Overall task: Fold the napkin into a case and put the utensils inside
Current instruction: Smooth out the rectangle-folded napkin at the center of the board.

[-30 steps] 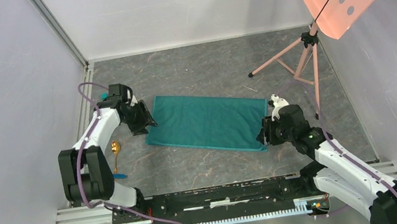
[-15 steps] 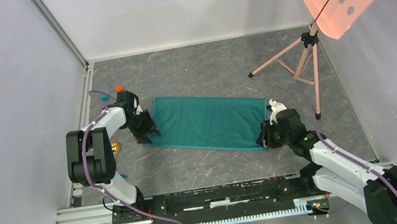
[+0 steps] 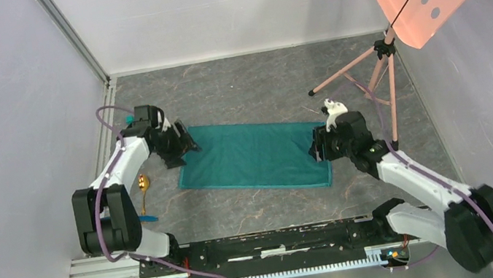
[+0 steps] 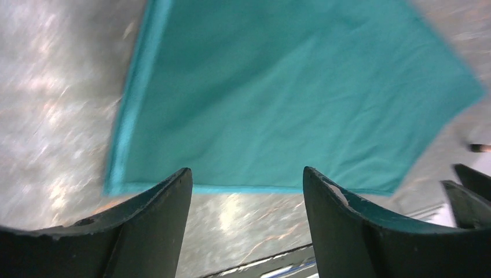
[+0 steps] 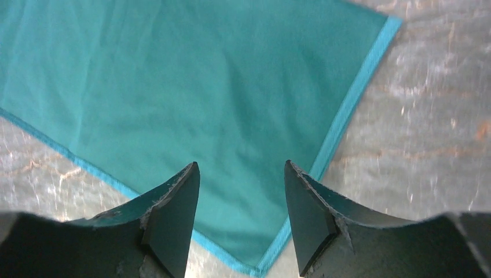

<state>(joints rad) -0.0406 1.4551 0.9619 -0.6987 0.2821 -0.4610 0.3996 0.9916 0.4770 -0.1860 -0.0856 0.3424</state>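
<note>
Lying flat mid-table, the napkin (image 3: pixel 253 156) was not yet folded narrow; left gripper (image 3: pixel 180 144) at its 9 o'clock, right gripper (image 3: pixel 319 150) at 3, both wide, empty; utensils (image 3: pixel 143 184) outside at 8 o'clock.

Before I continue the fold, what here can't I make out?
- Slim bright-blue utensil: top view, only a tip shows; the left arm covers the rest.
- Small gold metal spoon: top view, too small to tell which way up.
- Teal-green fabric napkin: left wrist view is blurred, far edge cut off; layers uncountable.
- Left gripper and right gripper: top view, fingertips visible beyond their own bodies, but height above the napkin unclear.
</note>
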